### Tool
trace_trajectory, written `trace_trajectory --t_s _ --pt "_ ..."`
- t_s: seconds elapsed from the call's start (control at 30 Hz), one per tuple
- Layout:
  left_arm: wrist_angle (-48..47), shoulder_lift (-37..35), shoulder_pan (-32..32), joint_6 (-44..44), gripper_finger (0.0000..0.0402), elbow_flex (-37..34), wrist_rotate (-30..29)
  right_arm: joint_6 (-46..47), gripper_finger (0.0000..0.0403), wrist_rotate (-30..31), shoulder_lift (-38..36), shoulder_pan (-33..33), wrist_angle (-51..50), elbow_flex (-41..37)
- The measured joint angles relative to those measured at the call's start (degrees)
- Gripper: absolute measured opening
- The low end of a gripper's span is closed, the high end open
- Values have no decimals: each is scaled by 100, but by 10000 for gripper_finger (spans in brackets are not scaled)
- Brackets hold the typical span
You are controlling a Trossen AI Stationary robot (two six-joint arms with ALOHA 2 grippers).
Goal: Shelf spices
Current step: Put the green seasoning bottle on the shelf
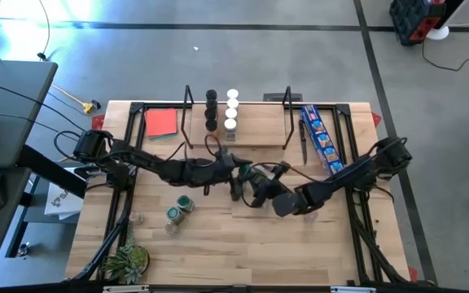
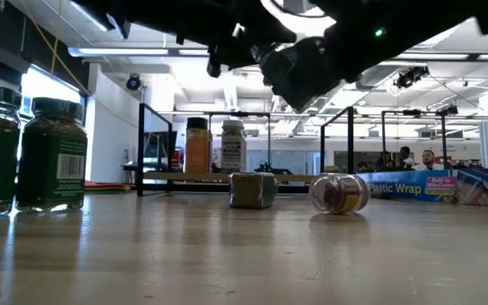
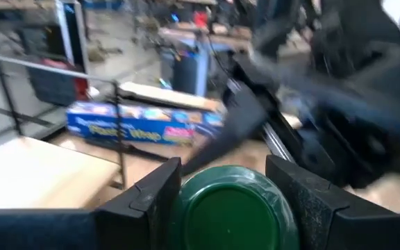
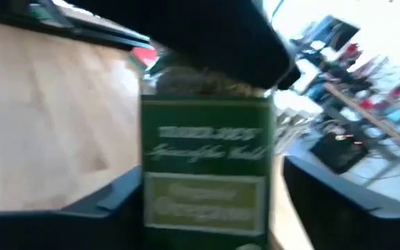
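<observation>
Two green-labelled jars [image 2: 32,152] are standing at the near bench [image 1: 218,252] edge in the low view. Two more are lying on their sides further in: a squarish jar [image 2: 252,190] and a clear jar [image 2: 340,192]. At mid-bench both arms are meeting: the left gripper [image 3: 231,191] is clamping its jaws on a green-lidded jar [image 3: 231,212], while the right gripper [image 4: 207,187] is holding its jaws spread wide either side of that jar's green label. Farthest back, the shelf [image 1: 236,134] is carrying eight jars [image 1: 221,110]: four black-lidded, four white-lidded.
</observation>
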Motion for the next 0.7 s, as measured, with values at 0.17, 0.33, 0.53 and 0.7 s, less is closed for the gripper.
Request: trace_trajectory --t_s 0.17,0.33,0.53,0.7 --pt "-1394 0 168 200 187 639 475 1434 356 -931 -792 66 -2042 2" --pt "-2537 43 464 572 187 1154 1099 2185 362 -2215 -1535 310 -3744 2" --pt "-2579 653 865 1057 187 1460 2043 3035 363 -2217 -2338 799 -4760 2" --pt "-2584 1533 959 1497 187 2209 2541 3265 364 -1499 -2655 1060 -4910 0"
